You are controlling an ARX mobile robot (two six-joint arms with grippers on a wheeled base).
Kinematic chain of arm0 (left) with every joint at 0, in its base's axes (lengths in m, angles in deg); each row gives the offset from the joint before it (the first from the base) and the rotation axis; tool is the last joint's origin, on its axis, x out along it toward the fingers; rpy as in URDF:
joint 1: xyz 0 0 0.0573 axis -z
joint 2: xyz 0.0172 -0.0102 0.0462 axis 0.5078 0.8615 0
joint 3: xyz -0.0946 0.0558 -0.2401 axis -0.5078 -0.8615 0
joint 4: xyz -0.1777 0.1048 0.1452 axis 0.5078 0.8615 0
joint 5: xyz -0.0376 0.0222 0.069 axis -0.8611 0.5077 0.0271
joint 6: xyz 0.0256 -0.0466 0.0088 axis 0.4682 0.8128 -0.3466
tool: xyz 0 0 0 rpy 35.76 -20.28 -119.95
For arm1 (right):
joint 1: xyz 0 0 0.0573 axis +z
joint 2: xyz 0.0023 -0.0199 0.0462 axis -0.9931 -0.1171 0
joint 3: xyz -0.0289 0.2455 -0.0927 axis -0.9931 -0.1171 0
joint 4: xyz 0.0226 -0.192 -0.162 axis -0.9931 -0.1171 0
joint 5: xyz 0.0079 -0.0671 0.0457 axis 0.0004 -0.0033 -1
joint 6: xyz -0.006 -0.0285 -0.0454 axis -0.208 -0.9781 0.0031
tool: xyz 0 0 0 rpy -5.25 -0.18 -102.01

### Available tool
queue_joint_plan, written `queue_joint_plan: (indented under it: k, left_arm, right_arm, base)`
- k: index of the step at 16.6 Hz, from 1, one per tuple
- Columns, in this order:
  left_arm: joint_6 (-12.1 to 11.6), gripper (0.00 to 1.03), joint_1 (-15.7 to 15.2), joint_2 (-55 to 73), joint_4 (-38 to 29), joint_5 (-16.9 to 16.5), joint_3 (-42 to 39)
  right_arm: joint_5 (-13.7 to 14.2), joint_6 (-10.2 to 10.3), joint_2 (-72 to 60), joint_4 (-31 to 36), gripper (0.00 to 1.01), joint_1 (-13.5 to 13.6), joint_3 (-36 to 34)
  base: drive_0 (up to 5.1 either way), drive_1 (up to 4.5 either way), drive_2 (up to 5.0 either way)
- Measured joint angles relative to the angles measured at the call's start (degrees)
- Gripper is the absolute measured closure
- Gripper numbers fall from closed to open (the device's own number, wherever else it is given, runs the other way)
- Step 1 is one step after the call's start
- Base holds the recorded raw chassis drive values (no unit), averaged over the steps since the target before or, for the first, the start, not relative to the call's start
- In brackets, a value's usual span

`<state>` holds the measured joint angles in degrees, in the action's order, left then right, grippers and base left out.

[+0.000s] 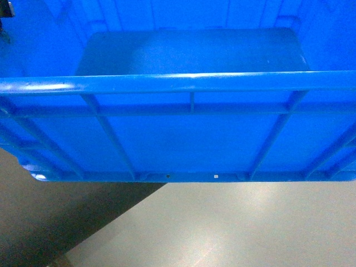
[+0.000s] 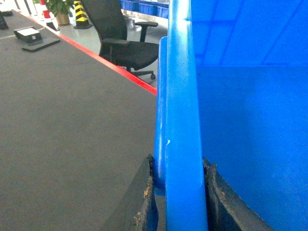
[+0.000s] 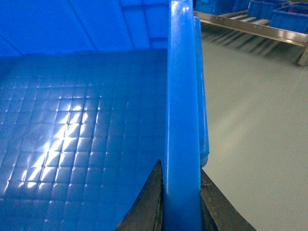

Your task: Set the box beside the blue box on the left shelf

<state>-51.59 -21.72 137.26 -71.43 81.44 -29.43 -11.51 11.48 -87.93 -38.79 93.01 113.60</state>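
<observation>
A: Since carriage needs both side rims, how is the box (image 1: 183, 133) held?

B: Left tool (image 2: 179, 192) pinched on one rim, right tool (image 3: 180, 192) on the opposite; box raised above the floor (image 1: 222, 228), shelf (image 3: 250, 26) well beyond it.

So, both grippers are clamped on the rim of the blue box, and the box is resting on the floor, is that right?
Not quite: the box is held up clear of the floor, as the head view shows. Both the left gripper and right gripper do clamp its rim.
</observation>
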Motion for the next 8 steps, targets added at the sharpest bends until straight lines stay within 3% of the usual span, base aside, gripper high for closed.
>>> queue_joint_plan:
  k: [8]
  left_arm:
    - [0.0,0.83,0.0,0.0,0.0,0.0,0.0]
  right_arm:
    - [0.0,0.0,0.0,0.0,0.92,0.0,0.0]
  base:
    - [-1.8,-1.78,-1.8]
